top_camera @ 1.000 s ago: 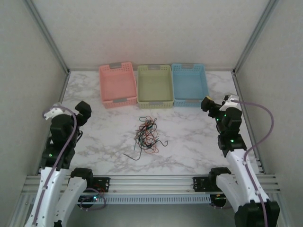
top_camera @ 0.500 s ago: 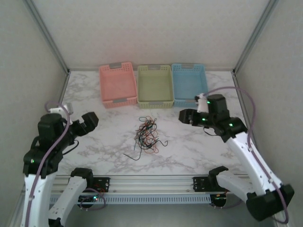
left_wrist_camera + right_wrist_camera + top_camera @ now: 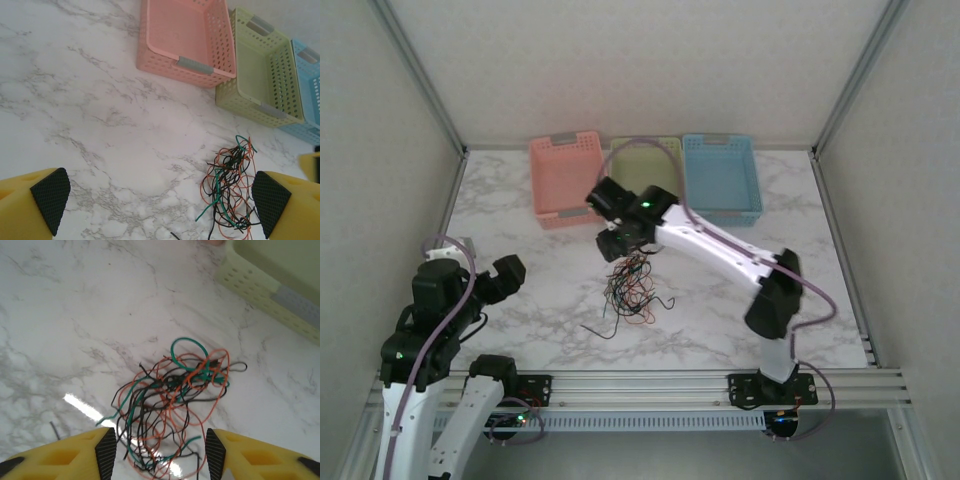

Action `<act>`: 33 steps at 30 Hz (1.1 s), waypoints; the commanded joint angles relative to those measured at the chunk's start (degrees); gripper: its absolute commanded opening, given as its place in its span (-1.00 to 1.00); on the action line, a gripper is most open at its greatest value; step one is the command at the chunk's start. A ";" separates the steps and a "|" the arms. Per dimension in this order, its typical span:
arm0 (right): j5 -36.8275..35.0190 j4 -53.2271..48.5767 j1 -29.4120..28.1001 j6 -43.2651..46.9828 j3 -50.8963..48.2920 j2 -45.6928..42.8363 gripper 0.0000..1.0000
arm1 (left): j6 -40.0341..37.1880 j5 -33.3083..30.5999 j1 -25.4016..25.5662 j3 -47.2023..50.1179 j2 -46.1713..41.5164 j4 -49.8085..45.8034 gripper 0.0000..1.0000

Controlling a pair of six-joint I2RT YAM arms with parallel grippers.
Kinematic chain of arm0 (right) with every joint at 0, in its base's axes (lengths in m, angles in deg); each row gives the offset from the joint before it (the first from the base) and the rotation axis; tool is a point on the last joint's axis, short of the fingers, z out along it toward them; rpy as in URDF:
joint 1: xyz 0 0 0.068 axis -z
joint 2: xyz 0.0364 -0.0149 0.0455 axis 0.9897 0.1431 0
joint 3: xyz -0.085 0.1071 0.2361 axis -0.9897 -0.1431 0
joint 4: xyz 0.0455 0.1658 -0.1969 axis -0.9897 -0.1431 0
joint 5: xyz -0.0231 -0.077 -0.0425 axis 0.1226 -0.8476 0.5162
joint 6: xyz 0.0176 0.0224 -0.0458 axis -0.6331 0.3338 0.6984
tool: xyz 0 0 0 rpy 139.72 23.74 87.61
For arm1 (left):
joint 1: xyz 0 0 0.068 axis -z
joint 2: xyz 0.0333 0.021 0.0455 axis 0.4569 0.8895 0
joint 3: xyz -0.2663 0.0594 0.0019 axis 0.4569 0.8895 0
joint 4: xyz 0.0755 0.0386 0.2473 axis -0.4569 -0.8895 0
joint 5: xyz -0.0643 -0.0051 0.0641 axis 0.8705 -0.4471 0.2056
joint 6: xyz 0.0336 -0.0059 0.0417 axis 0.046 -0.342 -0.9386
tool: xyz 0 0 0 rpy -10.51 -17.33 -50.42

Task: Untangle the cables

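cables (image 3: pixel 632 285): 1 tangle lying mid-counter (image 3: pixel 520 200) | right jaws hovering above it, standing apart, pinching nothing | left jaws gaping wide, well apart | 3 baskets sitting behind: pink (image 3: pixel 567 214), green (image 3: pixel 240 102), blue (image 3: pixel 723 214)

Three baskets stood in a row along the far edge of the counter (image 3: pixel 750 290), side by side: left basket (image 3: pixel 570 215), middle basket (image 3: pixel 640 165), right basket (image 3: pixel 725 215). The cables (image 3: pixel 630 290) lay in one tangled heap on the counter at mid-width, before the middle basket and apart from it. One strand trailed off toward the near left. The right pincer (image 3: pixel 160 455) hung over the heap's far end. The left pincer (image 3: pixel 505 275) sat by the counter's left side, well apart from the heap.
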 commanded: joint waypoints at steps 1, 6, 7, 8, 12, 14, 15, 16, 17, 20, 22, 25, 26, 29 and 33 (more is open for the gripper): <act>-11.12 -13.89 -1.60 2.18 13.59 11.02 0.03 | -0.22 -1.34 0.03 0.19 0.18 0.49 0.92; -14.35 -19.04 -1.83 2.79 24.29 21.03 0.03 | -0.04 -1.65 -0.04 0.32 0.10 0.55 0.92; -14.94 -19.89 -1.85 2.73 25.53 22.64 0.03 | 0.01 -1.60 -0.03 0.32 0.18 0.55 0.92; -15.62 -20.80 -1.85 2.61 26.59 23.92 0.03 | -0.08 -1.56 0.00 0.30 0.25 0.53 0.92; -16.13 -20.68 -1.79 2.58 27.80 27.10 0.03 | -0.02 -1.56 -0.03 0.32 0.36 0.55 0.93; -15.70 -19.92 -1.81 2.64 27.81 27.92 0.03 | -0.01 -1.64 -0.11 0.41 0.36 0.62 0.93; -15.89 -19.75 -1.75 2.74 27.76 28.32 0.02 | 0.00 -1.65 -0.10 0.41 0.41 0.62 0.92; -16.31 -19.58 -1.72 2.73 27.85 28.98 0.02 | -0.05 -1.65 -0.12 0.37 0.49 0.62 0.93; -16.54 -19.57 -1.58 2.83 28.14 29.48 0.01 | -0.07 -1.65 -0.05 0.40 0.45 0.65 0.93; -16.20 -19.36 -1.31 2.87 29.15 31.00 -0.04 | 0.00 -1.65 -0.06 0.44 0.53 0.62 0.93; -16.34 -19.22 -1.19 2.97 29.90 32.00 -0.08 | -0.01 -1.60 -0.10 0.46 0.59 0.62 0.93; -16.37 -19.03 -1.04 3.09 30.71 33.16 -0.14 | 0.00 -1.52 -0.08 0.49 0.67 0.69 0.93; -16.37 -19.14 -0.97 3.16 30.93 33.51 -0.14 | -0.01 -1.55 -0.08 0.49 0.62 0.71 0.93; -16.56 -19.37 -0.80 3.07 31.07 34.30 -0.18 | -0.06 -1.56 -0.10 0.49 0.62 0.71 0.93; -17.62 -19.59 -0.68 3.16 31.10 34.91 -0.44 | -0.03 -1.45 -0.07 0.49 0.71 0.71 0.93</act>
